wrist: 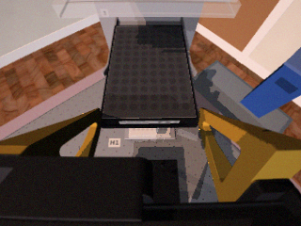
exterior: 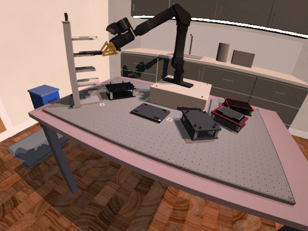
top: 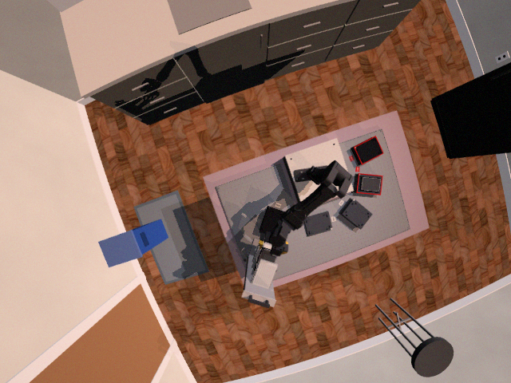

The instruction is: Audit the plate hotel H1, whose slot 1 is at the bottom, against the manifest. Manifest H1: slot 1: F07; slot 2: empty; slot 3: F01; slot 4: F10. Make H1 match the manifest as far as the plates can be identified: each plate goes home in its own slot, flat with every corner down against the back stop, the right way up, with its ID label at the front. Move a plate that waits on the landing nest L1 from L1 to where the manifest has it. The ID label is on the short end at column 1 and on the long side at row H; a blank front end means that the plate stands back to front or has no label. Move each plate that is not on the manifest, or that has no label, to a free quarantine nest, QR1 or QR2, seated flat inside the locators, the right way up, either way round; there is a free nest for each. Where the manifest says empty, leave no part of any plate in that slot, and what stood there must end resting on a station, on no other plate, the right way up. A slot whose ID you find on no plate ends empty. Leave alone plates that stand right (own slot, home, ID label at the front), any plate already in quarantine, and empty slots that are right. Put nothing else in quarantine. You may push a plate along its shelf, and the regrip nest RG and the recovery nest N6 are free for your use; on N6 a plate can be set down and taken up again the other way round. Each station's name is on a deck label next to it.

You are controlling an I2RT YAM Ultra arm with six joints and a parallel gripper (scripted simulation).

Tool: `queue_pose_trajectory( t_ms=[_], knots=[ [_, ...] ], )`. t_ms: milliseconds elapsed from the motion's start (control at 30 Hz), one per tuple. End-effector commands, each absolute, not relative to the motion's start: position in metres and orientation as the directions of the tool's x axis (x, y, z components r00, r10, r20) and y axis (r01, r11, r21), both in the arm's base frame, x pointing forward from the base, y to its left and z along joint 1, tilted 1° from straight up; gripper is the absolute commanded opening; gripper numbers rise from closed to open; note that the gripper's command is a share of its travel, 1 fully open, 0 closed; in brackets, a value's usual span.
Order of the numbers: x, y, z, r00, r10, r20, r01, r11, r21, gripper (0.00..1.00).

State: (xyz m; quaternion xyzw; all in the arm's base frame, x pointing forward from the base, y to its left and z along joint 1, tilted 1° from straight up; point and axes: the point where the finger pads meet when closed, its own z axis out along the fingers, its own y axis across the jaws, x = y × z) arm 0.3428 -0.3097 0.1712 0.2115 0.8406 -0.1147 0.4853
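The plate hotel H1 [exterior: 70,74] [top: 259,294] stands at the table's left end. A dark plate [wrist: 150,75] [exterior: 88,52] lies flat on the third shelf from the bottom. A pale strip shows on its front end, and I cannot read it. My gripper [wrist: 150,113] [exterior: 107,49] [top: 260,247] is open just in front of that plate, with one yellow finger to each side of its front end and clear of it. A pale, see-through plate [wrist: 146,7] [exterior: 84,37] sits on the shelf above. The lower shelves [exterior: 85,74] are partly hidden.
A raised dark nest [exterior: 120,87] stands near the hotel. A flat nest [exterior: 150,111] and another raised nest [exterior: 200,121] are mid-table. Two red-rimmed quarantine nests [exterior: 239,103] [exterior: 228,113] [top: 367,149] stand at the right; the nearer holds a plate. The arm's pedestal [exterior: 179,95] is behind.
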Motion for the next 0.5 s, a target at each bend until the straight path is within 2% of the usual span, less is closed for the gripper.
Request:
queue_pose_trajectory(
  t_ms=[0,467],
  knots=[
    [0.341,-0.309,0.184,-0.431,0.235,-0.871,0.467,0.884,0.008,1.00],
    [0.323,-0.299,0.184,-0.432,0.236,-0.871,0.467,0.884,0.008,1.00]
  ],
)
